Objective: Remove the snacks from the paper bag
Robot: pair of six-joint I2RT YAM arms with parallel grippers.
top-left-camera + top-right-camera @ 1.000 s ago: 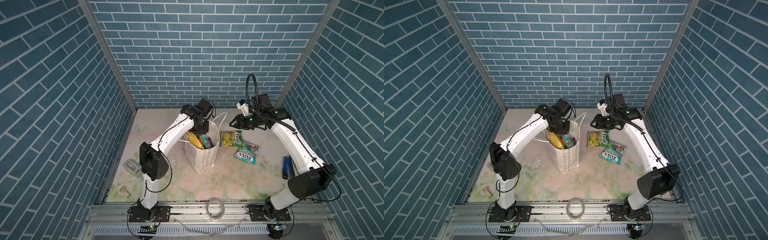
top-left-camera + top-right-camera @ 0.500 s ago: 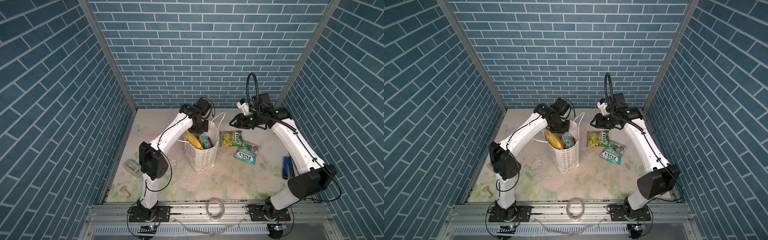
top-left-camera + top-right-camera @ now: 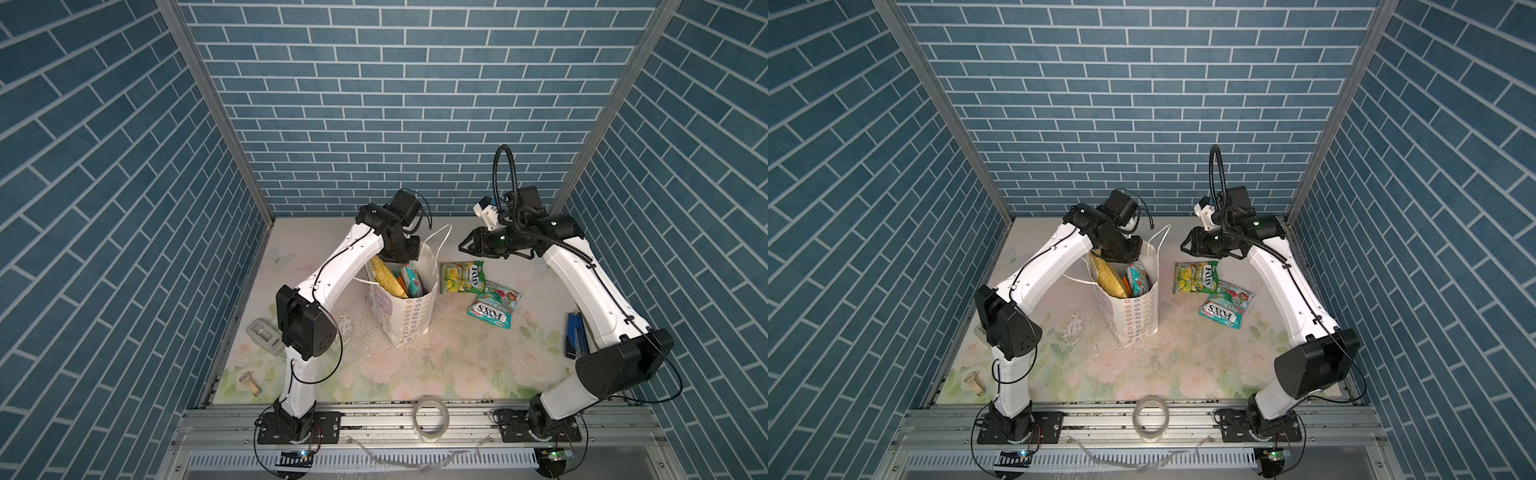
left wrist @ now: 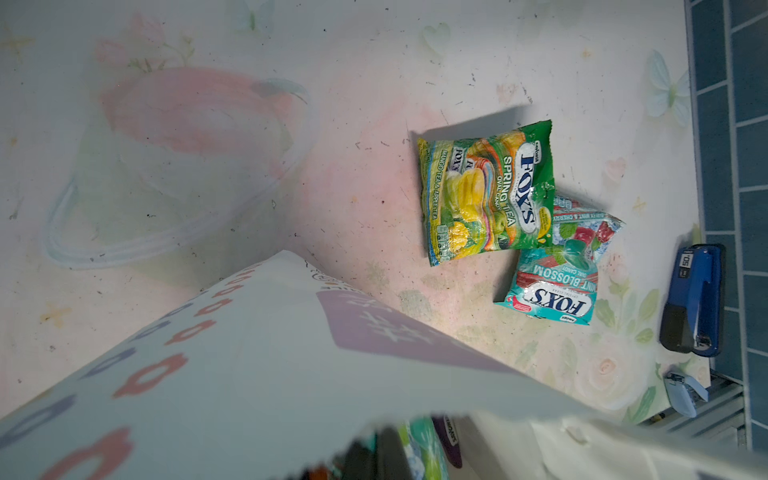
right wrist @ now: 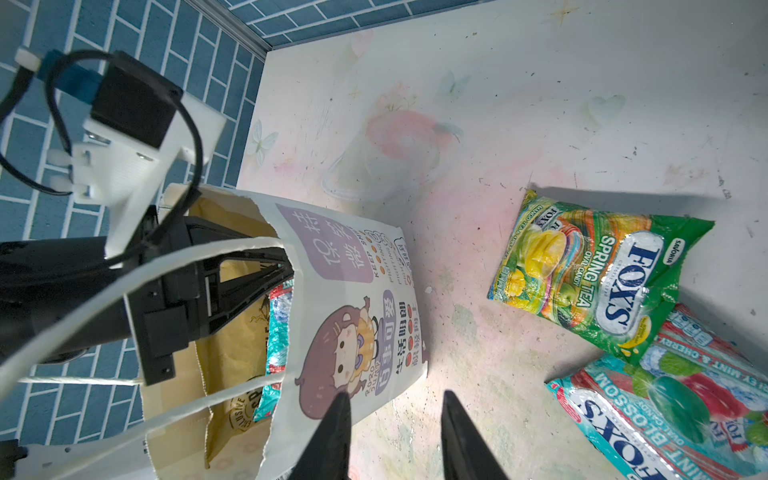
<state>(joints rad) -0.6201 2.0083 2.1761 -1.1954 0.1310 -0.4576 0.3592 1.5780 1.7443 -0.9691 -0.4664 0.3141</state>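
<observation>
I see the paper bag (image 3: pixel 409 320) standing upright near the middle of the table (image 3: pixel 415 374). It is white with rows of small coloured rings, and one side carries a purple label and a cartoon girl's face. Its string handles hang loose over the open top.

My left gripper (image 5: pixel 286 266) reaches down into the mouth, fingers drawn together close to the bag's wall. Whether they pinch a packet I cannot tell.

Inside stand a tall yellow chips bag (image 3: pixel 386 276) and a teal packet (image 3: pixel 411 278). The left wrist view also shows a purple packet (image 4: pixel 451 440).

Two glossy packets lie flat on the table, right of the bag in both top views. One is a green packet (image 3: pixel 462 277) marked Spring Tea. The other is a mint packet (image 3: pixel 492 309) in teal and red, and the green one's corner overlaps it.

My right gripper (image 3: pixel 463 247) hangs above the table between the bag and the green packet, jaws apart and empty.
</observation>
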